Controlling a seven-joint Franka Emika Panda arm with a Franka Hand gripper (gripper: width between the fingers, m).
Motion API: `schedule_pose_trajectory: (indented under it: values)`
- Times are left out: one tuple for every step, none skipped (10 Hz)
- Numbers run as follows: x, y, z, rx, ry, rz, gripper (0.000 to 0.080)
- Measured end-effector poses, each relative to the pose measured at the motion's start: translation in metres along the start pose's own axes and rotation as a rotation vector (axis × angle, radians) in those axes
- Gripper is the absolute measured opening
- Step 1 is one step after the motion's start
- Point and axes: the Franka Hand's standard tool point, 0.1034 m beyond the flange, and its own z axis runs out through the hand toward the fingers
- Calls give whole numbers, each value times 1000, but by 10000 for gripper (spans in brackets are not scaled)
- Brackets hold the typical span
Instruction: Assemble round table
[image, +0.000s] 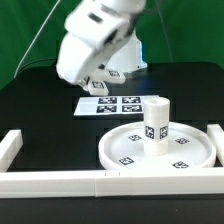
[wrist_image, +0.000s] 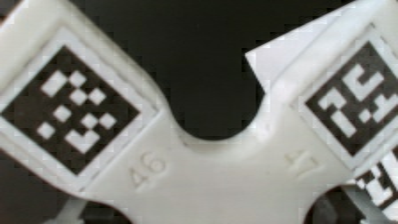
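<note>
the base is held in the gripper by the marker board, and a loose or off-centre hold may tilt or drop it before it meets the leg upright in the disc.

leg on disc — marker board behind

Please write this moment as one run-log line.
white cylindrical plastic leg: upright on white round rimmed disc | white cross-shaped tagged base: fills wrist view
</note>
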Motion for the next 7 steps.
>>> schedule_pose_trajectory:
  values:
    - [-3,1,4,4,58,-8,450]
    - [-7,5,3,1,114,5,450]
    - [-11,7,4,-4,132,11,450]
    - [-12,10,3,1,204,14,450]
    - [-8,5,-7,50,255,91,450]
    - [5,3,-26,47,280,151,450]
    - [14,5,-42,55,294,194,450]
